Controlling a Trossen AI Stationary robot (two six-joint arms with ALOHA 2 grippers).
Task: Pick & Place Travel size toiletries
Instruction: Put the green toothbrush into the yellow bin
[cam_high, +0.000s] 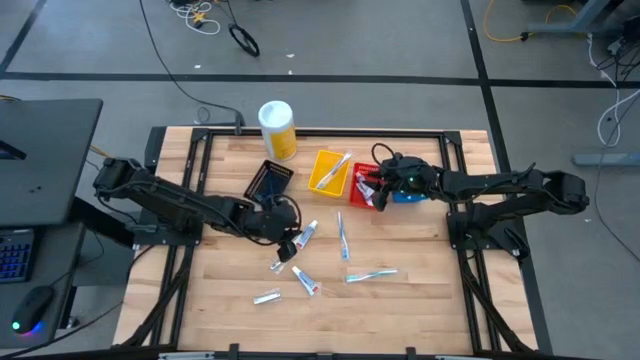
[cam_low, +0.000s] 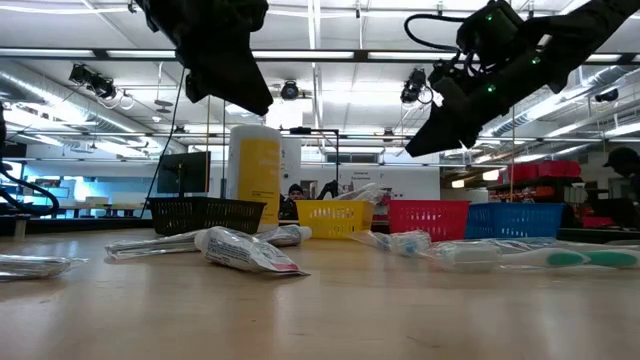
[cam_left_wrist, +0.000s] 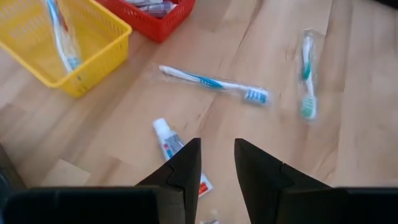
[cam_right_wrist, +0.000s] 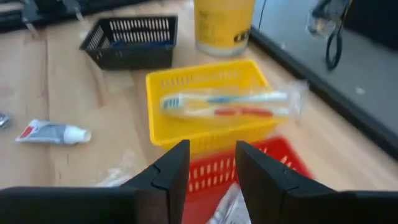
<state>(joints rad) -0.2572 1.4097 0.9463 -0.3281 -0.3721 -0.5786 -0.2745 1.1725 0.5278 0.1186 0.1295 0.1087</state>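
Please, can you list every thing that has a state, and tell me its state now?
left gripper: open, empty, above a toothpaste tube.
right gripper: open, empty, over the red basket.
yellow basket: holds wrapped toothbrushes.
black basket: upright, contents hidden.
yellow canister: upright, lid on.
blue toothbrush: lying loose on the table.

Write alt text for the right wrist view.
The right gripper, fingers open and empty, hovers over a red tray. Beyond it, a yellow tray holds wrapped toothbrushes; a toothpaste tube lies on the wooden table.
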